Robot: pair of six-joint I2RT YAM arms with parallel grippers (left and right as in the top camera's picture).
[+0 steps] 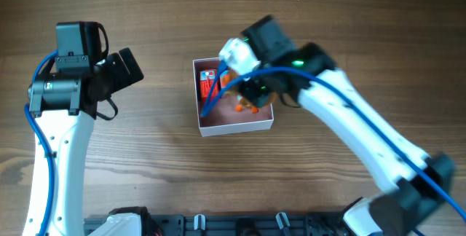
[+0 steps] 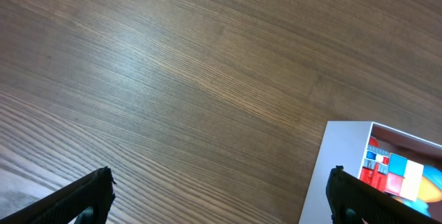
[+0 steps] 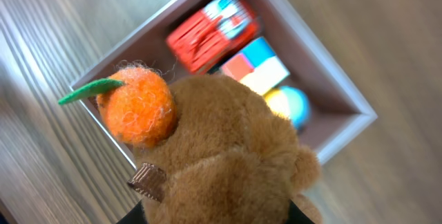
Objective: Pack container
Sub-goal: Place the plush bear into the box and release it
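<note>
Brown plush bear (image 3: pixel 228 155) with orange felt fruit (image 3: pixel 136 106) fills right wrist view, above container (image 3: pixel 345 89). Right gripper (image 1: pixel 251 90) fingers hidden; bear held. Left gripper (image 2: pixel 221 200) spread, empty.

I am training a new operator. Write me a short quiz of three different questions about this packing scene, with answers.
1. True or false: the left end effector is holding a toy.
2. Which arm is above the container? A) left B) right C) both
3. Fill in: the plush bear seen by the right wrist camera carries a felt ball of ______ colour.

Key:
1. False; nothing sits between its fingers, and it is over bare table.
2. B
3. Orange; the ball has a green leaf.
</note>
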